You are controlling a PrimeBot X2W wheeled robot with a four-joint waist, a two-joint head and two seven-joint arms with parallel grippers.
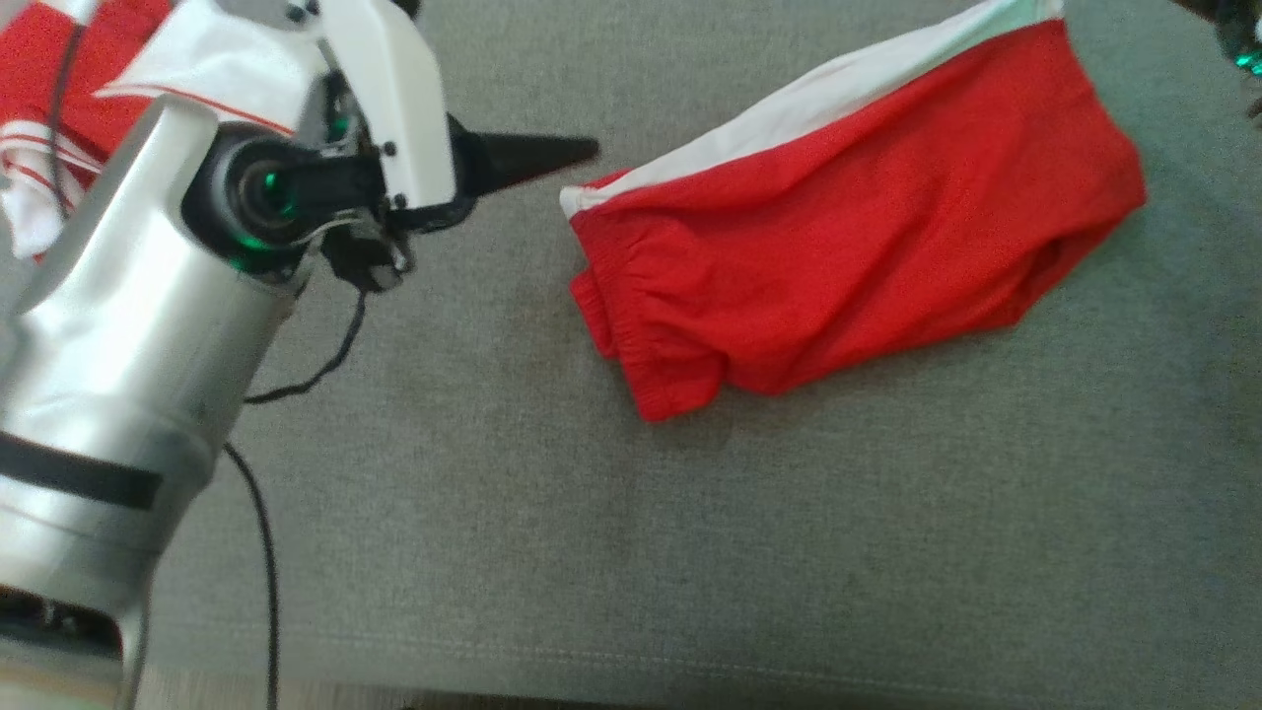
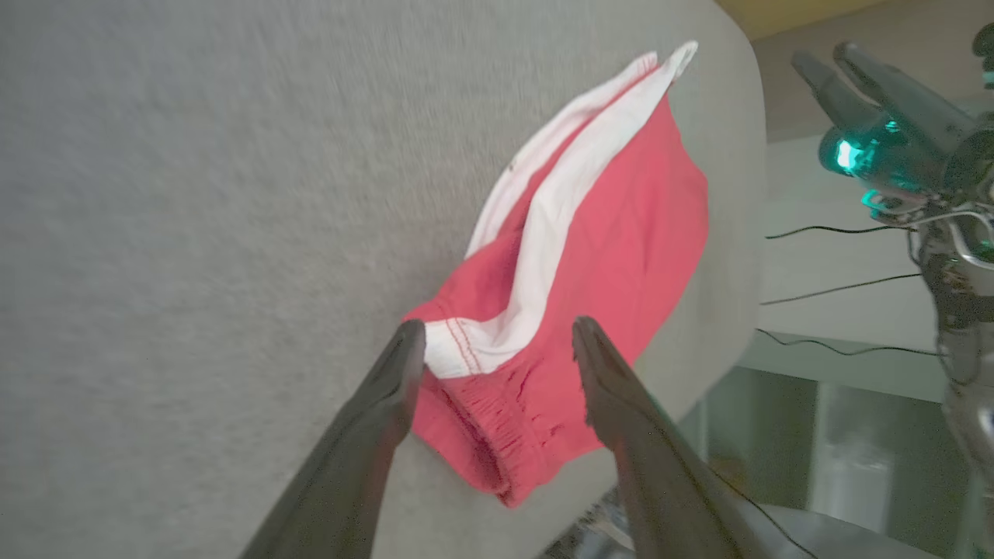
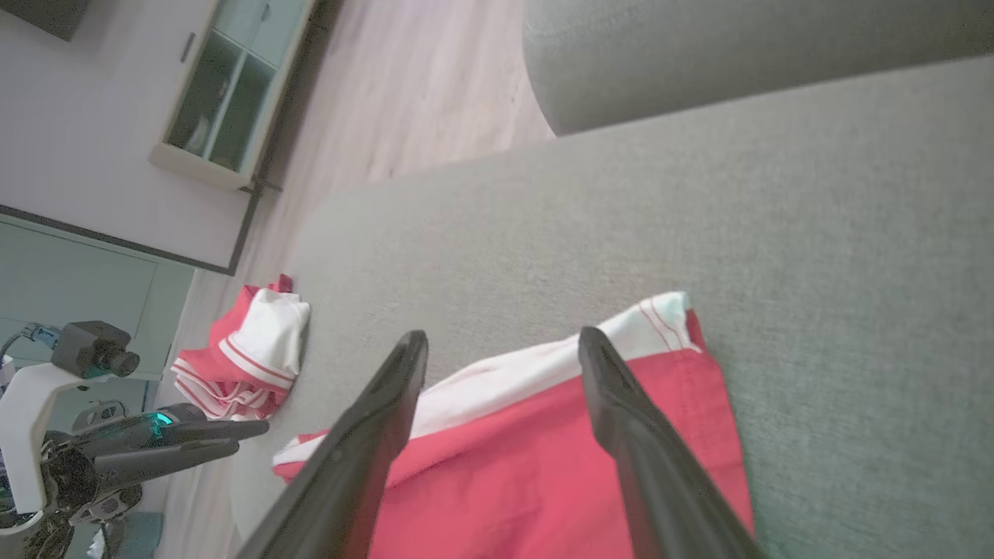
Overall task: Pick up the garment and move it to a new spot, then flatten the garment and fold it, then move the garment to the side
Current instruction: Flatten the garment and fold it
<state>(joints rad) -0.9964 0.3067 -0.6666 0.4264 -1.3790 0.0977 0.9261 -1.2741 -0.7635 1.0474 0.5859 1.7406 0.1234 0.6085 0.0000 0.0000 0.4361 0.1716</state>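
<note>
- The grey sofa seat (image 1: 690, 552) spreads across the head view and bears everything else.
- The red shorts (image 1: 868, 227), with a white side stripe, lie flat on it in the centre-right. Their long axis runs from the elastic waistband at centre-left up to the leg hem at the upper right. They look folded in half along their length, though the layers are hard to make out.
- The left gripper (image 2: 498, 334) has its fingers spread wide and holds nothing. In the head view its dark tip points at the waistband corner from just left of it, not touching.
- The right gripper (image 3: 503, 340) is likewise spread and empty, held off to the right of the hem end, with the white stripe in view between its fingers.
- Each arm is thus nearest one end of the long axis, which suits a two-ended pinch for the next move.
- A heap of red-and-white clothes (image 1: 59, 99) sits in the upper left corner, well apart from the shorts.
- A black cable (image 1: 261, 532) dangles from the left arm at lower left, and nothing lies between grippers and cloth.
</note>
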